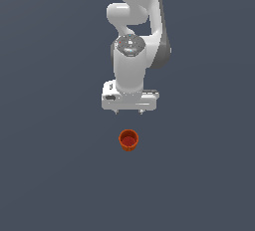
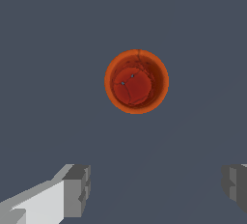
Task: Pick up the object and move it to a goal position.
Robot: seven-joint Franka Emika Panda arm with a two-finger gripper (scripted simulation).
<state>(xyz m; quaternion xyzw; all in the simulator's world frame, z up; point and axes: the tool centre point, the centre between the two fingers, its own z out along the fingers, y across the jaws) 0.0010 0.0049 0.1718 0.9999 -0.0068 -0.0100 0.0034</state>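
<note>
Fingers [image 2: 79, 189]: spread wide, empty.
Cup [image 1: 128, 140]: upright, apart from gripper [image 1: 128, 111].
Risk: misaligned descent strikes rim, tipping cup.

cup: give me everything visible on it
The cup is small, orange-red, with a round rim, tapered sides and a darker red, mottled inside. It looks smooth, plastic-like. It stands upright, mouth up, on the flat grey floor. Nothing touches it; the open tool is apart from it, fingers clear.
</note>
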